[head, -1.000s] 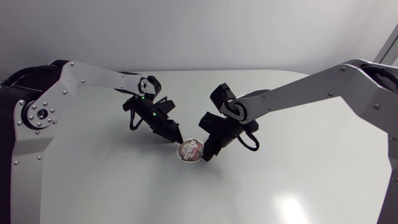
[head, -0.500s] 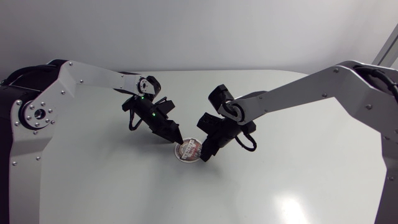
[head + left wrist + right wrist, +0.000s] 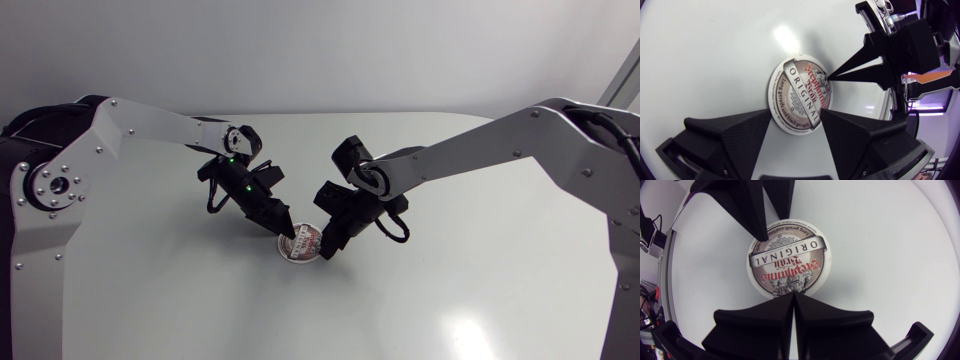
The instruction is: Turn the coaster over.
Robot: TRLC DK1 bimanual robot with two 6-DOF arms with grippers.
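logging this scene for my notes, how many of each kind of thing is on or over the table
coaster: 1
grippers: 2 (left gripper, right gripper)
total: 3

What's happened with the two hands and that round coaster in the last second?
The left hand crept forward and down to the edge of the coaster; the right hand nudged slightly toward it. The coaster stays flat on the table, printed side up, not gripped.

text | coaster | lettering on banner, centre and rim
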